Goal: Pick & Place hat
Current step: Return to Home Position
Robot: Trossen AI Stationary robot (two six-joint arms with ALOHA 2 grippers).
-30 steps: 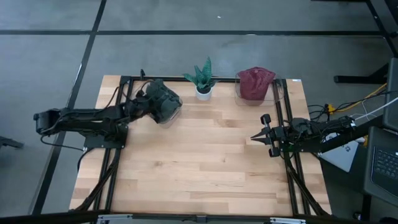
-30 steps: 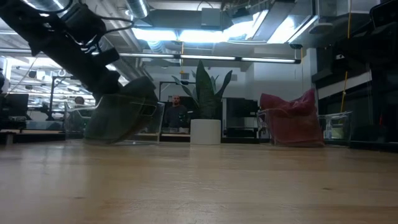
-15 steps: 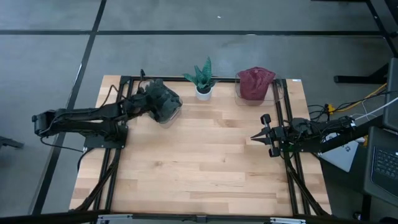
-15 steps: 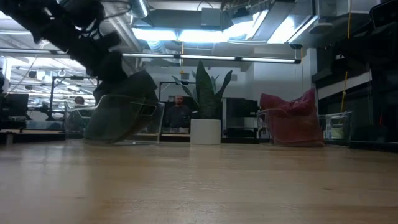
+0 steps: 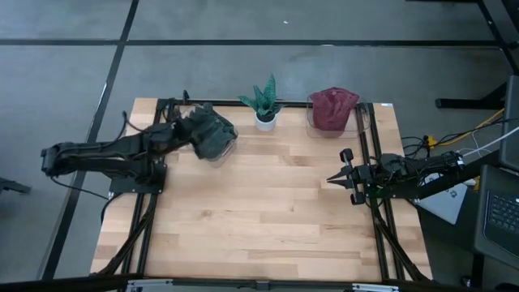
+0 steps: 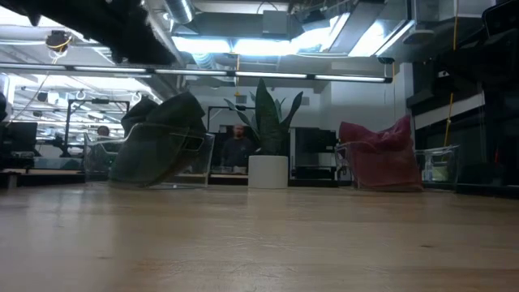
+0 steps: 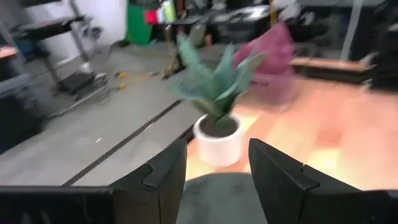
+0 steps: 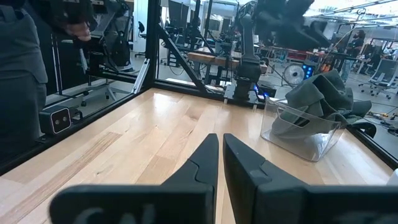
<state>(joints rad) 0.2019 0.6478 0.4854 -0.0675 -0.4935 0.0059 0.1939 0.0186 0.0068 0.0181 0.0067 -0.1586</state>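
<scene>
Toward the upper left of the high view, the left transparent bin (image 5: 223, 151) stands on the wooden table (image 5: 268, 219) with a dark green hat lying in it and rising over its rim. In the low view that hat shows at left of centre, leaning against the bin's clear wall.

The left gripper (image 5: 186, 130) hangs above the hat, raised above the table. In the left wrist view its two dark fingers (image 7: 163, 180) stand released, wide apart, with nothing between them; a dark hat surface lies below the gap.

A potted plant (image 5: 265, 101) in a white pot stands at the top centre of the table, between the left bin and the right transparent bin (image 5: 362, 120), which holds a dark red hat (image 5: 332, 107).

At the right edge of the table, well apart from both bins, the right gripper (image 5: 331, 179) hangs raised and points toward the picture's left. In the right wrist view its fingers are clenched, pressed nearly together on nothing.
</scene>
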